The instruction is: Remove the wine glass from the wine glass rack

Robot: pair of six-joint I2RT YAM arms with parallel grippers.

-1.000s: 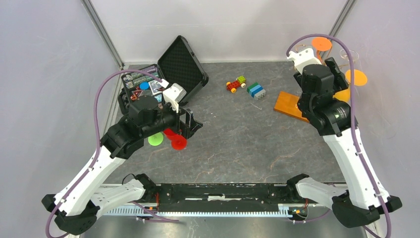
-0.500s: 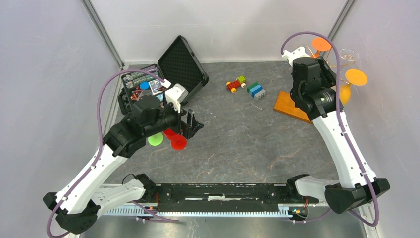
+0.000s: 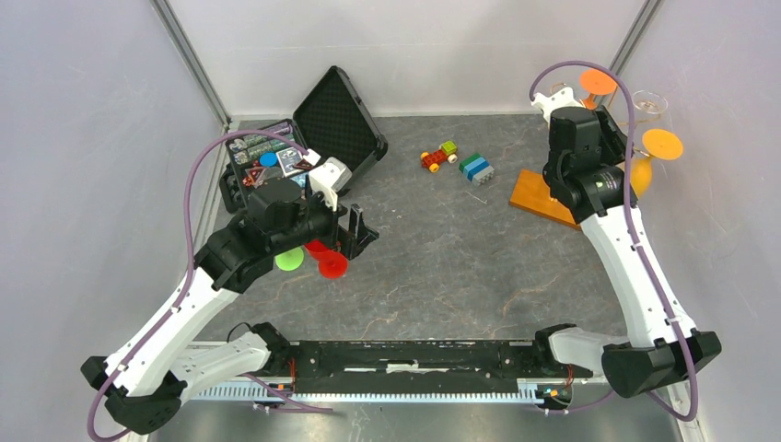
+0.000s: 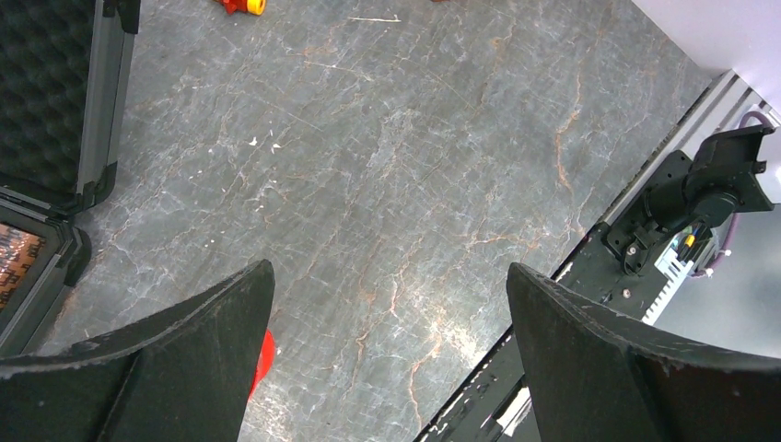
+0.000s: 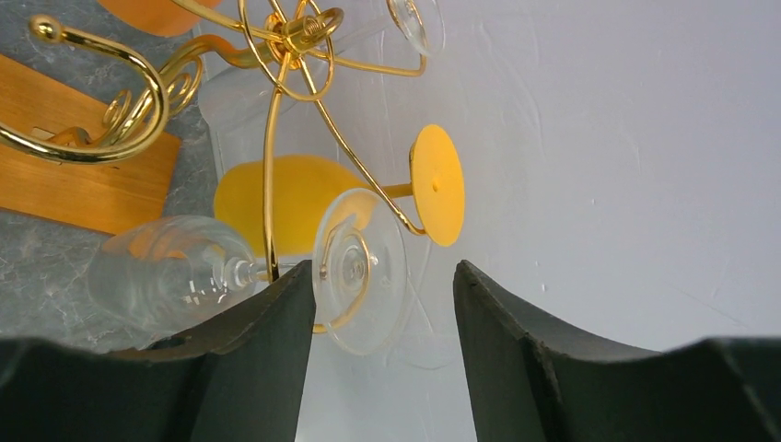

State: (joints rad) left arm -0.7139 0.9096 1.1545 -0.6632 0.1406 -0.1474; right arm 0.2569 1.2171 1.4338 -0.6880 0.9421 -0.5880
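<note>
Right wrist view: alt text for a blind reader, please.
A clear wine glass hangs from the gold wire rack, its round foot showing between the open jaws of the right gripper. A yellow glass hangs behind it.

The left arm (image 3: 198,285) is leaning in from the near left, elbow bent, with the left gripper (image 4: 389,276) pointing out over the table, fingers spread wide and holding nothing. The right arm (image 3: 635,267) is standing stretched toward the far right, with the right gripper (image 5: 384,276) partly open, empty.
</note>
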